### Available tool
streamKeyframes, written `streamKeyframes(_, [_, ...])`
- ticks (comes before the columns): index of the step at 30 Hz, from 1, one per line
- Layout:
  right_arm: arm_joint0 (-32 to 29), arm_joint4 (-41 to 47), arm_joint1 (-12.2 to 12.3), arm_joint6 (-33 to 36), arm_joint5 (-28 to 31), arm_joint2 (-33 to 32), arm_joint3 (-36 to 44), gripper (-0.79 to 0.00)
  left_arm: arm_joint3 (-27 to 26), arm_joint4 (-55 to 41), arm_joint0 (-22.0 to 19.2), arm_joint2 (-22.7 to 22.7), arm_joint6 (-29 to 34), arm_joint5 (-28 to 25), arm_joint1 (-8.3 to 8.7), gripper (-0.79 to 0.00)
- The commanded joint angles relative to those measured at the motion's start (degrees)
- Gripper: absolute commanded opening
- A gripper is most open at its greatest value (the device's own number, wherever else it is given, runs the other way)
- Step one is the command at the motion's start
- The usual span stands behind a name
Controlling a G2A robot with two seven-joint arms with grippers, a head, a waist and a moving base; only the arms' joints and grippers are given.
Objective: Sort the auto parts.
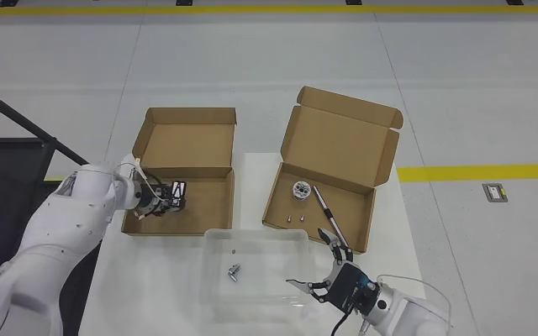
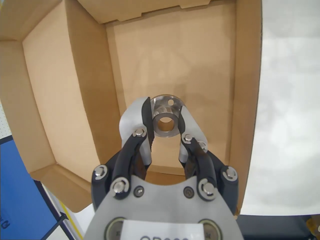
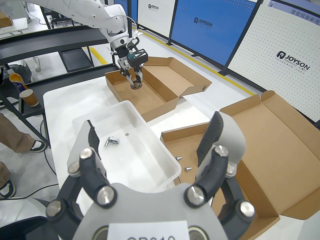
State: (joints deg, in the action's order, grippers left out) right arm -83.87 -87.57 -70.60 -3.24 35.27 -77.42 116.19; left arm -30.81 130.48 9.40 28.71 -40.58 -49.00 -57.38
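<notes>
Left claw [image 2: 163, 116] pinched on a metal hub [image 2: 165, 126], wrist angled down, right claw [image 3: 153, 122] spread wide

Count by kind.
Cardboard box: 2, left box [image 1: 210, 202] and right box [image 1: 349, 210].
Clear plastic bin [image 1: 269, 281]: 1.
Round metal part with centre bore: 2, first round part [image 2: 165, 123] and second round part [image 1: 298, 190].
Small screw: 2, first screw [image 1: 287, 217] and second screw [image 1: 300, 217].
Thin rod [image 1: 328, 216]: 1.
Metal bracket [image 1: 234, 270]: 1.
Tiny dark piece [image 1: 233, 249], kind unclear: 1.
Table [image 1: 151, 286]: 1.
</notes>
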Motion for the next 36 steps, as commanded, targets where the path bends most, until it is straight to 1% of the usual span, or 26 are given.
streamKeyframes(1, [0.0,0.0,0.0,0.0,0.0,0.0,0.0,0.000,1.5,-0.3,0.0,-0.5,-0.7,0.0,-0.72,-0.785])
streamKeyframes(6, [0.0,0.0,0.0,0.0,0.0,0.0,0.0,0.000,5.3,0.1,-0.4,-2.0,-0.7,0.4,-2.73,-0.785])
streamKeyframes(12, [0.0,0.0,0.0,0.0,0.0,0.0,0.0,0.000,8.8,-0.3,-0.6,-2.7,-0.2,1.2,-4.39,-0.785])
streamKeyframes(13, [0.0,0.0,0.0,0.0,0.0,0.0,0.0,0.000,9.3,-0.4,-0.7,-2.8,-0.2,1.2,-4.62,-0.686])
streamKeyframes(14, [0.0,0.0,0.0,0.0,0.0,0.0,0.0,0.000,9.8,-0.3,-0.7,-2.9,-0.3,1.3,-4.83,-0.560])
streamKeyframes(16, [0.0,0.0,0.0,0.0,0.0,0.0,0.0,0.000,10.6,-0.4,-0.9,-3.1,-0.6,1.4,-5.21,-0.446])
streamKeyframes(17, [0.0,0.0,0.0,0.0,0.0,0.0,0.0,0.000,11.0,-0.4,-1.0,-3.1,-0.7,1.5,-5.37,-0.403])
streamKeyframes(18, [0.0,0.0,0.0,0.0,0.0,0.0,0.0,0.000,11.4,-0.4,-1.2,-3.2,-0.8,1.6,-5.52,-0.286])
streamKeyframes(21, [0.0,0.0,0.0,0.0,0.0,0.0,0.0,0.000,12.3,-0.3,-1.7,-3.4,-1.6,2.0,-5.83,-0.228])
streamKeyframes(24, [0.0,0.0,0.0,0.0,0.0,0.0,0.0,0.000,12.9,-0.4,-2.4,-3.3,-2.8,2.6,-5.93,-0.215])
streamKeyframes(27, [0.0,0.0,0.0,0.0,0.0,0.0,0.0,0.000,12.9,0.0,-3.6,-3.3,-5.4,3.6,-5.69,-0.206])
streamKeyframes(31, [0.0,0.0,0.0,0.0,0.0,0.0,0.0,0.000,11.7,1.3,-5.3,-3.6,-12.0,4.6,-4.79,-0.212])
streamKeyframes(35, [0.0,0.0,0.0,0.0,0.0,0.0,0.0,0.000,8.7,4.1,-6.6,-4.5,-20.2,5.5,-3.33,-0.206])
streamKeyframes(36, [0.0,0.0,0.0,0.0,0.0,0.0,0.0,0.000,7.7,4.5,-6.7,-4.8,-21.3,6.5,-2.90,-0.209])
